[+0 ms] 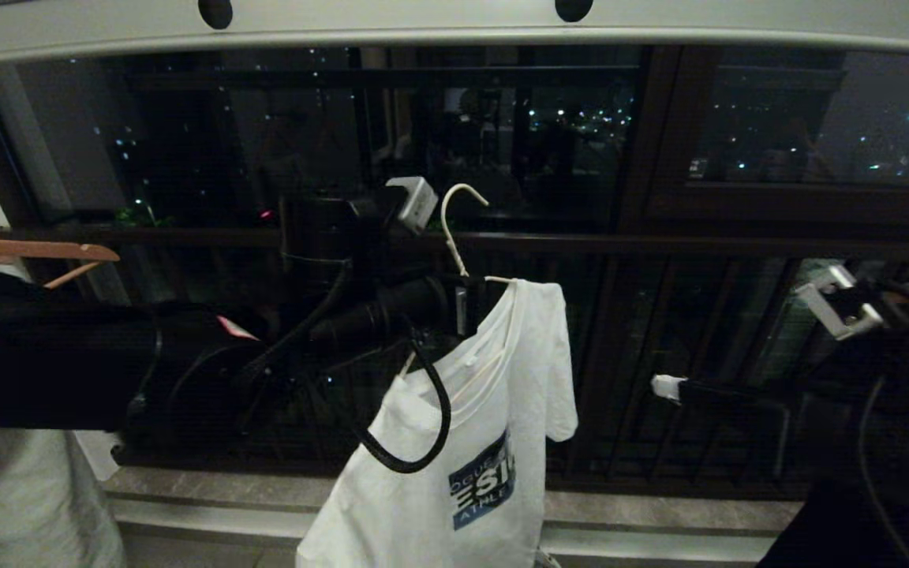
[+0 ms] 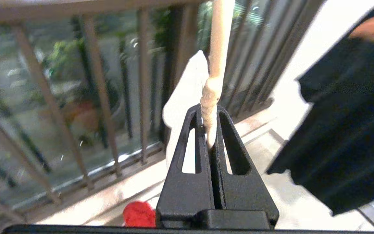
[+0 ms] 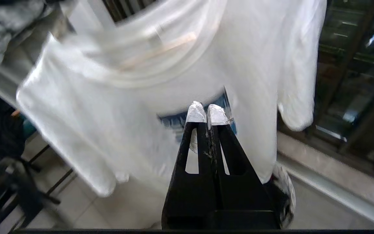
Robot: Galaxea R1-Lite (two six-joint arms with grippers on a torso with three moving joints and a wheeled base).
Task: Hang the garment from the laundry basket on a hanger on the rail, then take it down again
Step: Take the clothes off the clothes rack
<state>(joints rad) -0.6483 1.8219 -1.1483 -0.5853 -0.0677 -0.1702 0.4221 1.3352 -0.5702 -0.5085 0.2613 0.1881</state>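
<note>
With the T-shirt (image 1: 494, 426) draped on the hanger (image 1: 458, 229), whose neck is clamped by the left gripper (image 2: 210, 130) well below the rail (image 1: 454, 31), and the right gripper (image 3: 207, 113) closed empty beside it, a tilt could let the shirt slide off.

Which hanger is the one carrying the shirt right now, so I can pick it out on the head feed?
Start at the rail across the top and drop to mid-frame: the hanger is a thin white wire one, its hook free below the bar, its twisted neck pinched in the left gripper. The T-shirt drapes from it, unlike the brown wooden hangers at the edges.
</note>
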